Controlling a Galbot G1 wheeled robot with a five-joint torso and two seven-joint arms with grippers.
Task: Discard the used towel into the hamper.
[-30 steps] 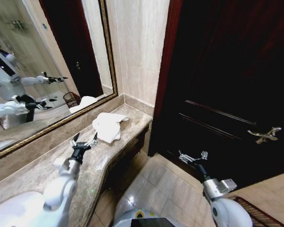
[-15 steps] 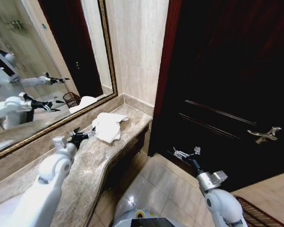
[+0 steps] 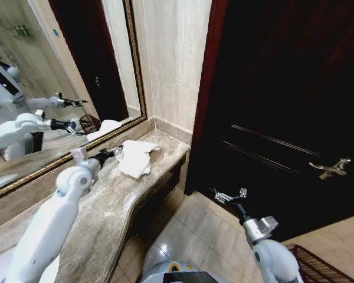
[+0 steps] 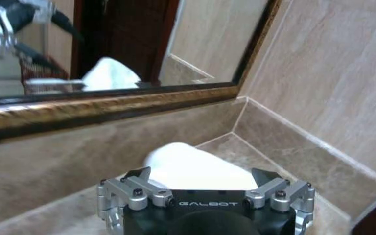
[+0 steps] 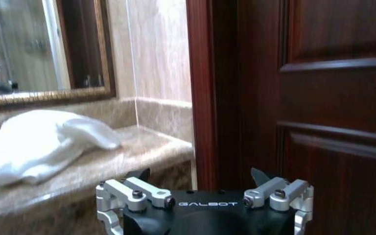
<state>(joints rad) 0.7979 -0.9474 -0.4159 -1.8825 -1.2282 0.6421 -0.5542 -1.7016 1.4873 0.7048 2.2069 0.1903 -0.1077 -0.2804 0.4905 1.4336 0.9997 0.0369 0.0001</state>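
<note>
A crumpled white towel (image 3: 135,158) lies on the marble counter (image 3: 115,206) near its far end, below the mirror. My left gripper (image 3: 113,153) is at the towel's near edge, open, and in the left wrist view the towel (image 4: 195,164) sits just beyond the spread fingertips (image 4: 135,174). My right gripper (image 3: 229,194) hangs open over the floor in front of the dark door, holding nothing, and its wrist view sees the towel (image 5: 37,142) off to one side. A dark reddish ribbed edge of the hamper (image 3: 311,266) peeks out at the lower right behind my right arm.
A gold-framed mirror (image 3: 59,71) runs along the wall behind the counter and reflects my arms and a dark basket (image 3: 89,124). A dark wooden door (image 3: 283,106) with a metal handle (image 3: 329,167) stands on the right. Tiled floor (image 3: 189,230) lies between counter and door.
My left arm has reached forward along the counter, taking its open gripper from mid-counter to the towel's edge. The right gripper has drifted slightly left.
</note>
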